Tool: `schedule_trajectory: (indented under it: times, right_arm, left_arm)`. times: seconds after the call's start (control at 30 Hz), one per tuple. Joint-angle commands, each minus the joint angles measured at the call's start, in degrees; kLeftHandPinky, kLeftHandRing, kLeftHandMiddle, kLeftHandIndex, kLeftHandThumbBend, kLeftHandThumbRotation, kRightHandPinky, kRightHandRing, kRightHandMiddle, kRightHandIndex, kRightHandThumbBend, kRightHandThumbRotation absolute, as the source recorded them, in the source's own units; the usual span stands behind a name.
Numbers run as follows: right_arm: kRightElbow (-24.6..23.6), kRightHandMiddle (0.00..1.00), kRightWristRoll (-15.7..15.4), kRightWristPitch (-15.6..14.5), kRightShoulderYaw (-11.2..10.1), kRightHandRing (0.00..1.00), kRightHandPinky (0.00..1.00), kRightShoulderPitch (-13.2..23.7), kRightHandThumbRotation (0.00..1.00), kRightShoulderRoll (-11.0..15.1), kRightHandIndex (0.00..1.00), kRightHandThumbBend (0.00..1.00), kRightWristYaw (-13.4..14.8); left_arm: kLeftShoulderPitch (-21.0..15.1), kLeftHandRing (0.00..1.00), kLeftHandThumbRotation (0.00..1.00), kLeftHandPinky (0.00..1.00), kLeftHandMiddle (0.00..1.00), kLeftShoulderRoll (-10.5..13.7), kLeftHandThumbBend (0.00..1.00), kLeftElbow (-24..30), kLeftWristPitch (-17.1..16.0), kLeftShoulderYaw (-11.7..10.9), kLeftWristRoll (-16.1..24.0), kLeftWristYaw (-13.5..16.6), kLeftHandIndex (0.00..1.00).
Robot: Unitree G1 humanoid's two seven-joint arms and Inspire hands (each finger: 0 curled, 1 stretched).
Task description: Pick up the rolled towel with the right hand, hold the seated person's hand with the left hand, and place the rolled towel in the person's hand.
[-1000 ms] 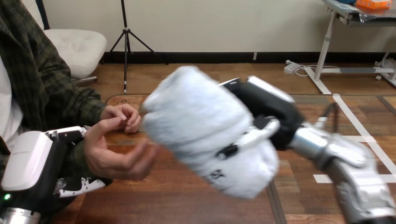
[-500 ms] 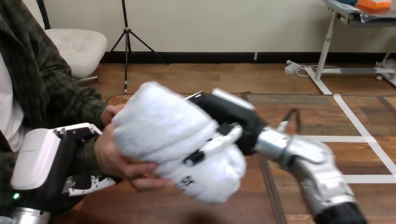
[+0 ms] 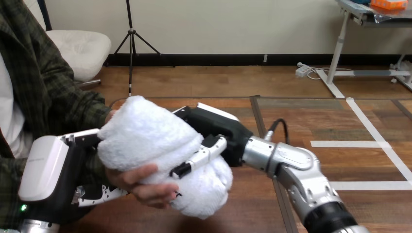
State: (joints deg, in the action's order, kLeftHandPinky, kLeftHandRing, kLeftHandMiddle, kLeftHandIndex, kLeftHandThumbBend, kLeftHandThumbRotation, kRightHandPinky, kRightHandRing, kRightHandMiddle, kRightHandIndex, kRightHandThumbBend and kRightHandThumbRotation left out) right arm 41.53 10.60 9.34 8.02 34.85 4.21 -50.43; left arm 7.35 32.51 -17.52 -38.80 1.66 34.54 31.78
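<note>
My right arm (image 3: 296, 172) extended in from the lower right toward the left, and I had the right hand (image 3: 218, 130) clasped round the rolled towel (image 3: 141, 136). The left hand (image 3: 44, 167) stood at lower left, fingers (image 3: 97, 192) curled round the person's wrist (image 3: 108, 171).

You've got one thing here outside the task: the desk (image 3: 245, 213), dark reddish-brown wood with visible grain. Its far edge curves round at the left corner, and a straight dark seam runs down its right part.
</note>
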Motion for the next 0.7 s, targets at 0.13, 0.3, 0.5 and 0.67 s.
schedule_trajectory:
  times: [0.13, 0.3, 0.5, 0.67]
  right_arm:
    - [12.62, 0.15, -3.53, 5.00, 1.24, 0.09, 0.05, 12.91, 0.00, -5.98, 0.21, 0.77, 0.72]
    - [16.38, 0.16, -4.76, 6.68, 1.53, 0.10, 0.05, 14.14, 0.00, -7.70, 0.21, 0.78, 0.85]
    - [20.20, 0.17, -5.80, 8.44, 1.54, 0.11, 0.07, 15.28, 0.00, -9.61, 0.21, 0.82, 0.41]
    - [21.89, 0.19, -6.65, 9.40, 1.58, 0.13, 0.08, 15.76, 0.00, -10.79, 0.22, 0.84, 0.54]
  left_arm:
    - [-0.22, 0.32, 0.00, 0.29, 0.37, -2.98, 0.98, 6.65, -1.66, -1.02, 0.14, 0.99, 0.36]
    - [0.61, 0.31, 0.00, 0.28, 0.37, -3.61, 0.97, 7.40, -1.53, -1.39, 0.04, 0.79, 0.36]
    - [1.38, 0.31, 0.00, 0.28, 0.37, -4.21, 0.97, 7.86, -2.04, -2.00, 0.62, 1.31, 0.36]
    - [2.12, 0.32, 0.00, 0.29, 0.37, -4.81, 0.97, 7.69, -2.34, -2.66, -0.33, 0.64, 0.37]
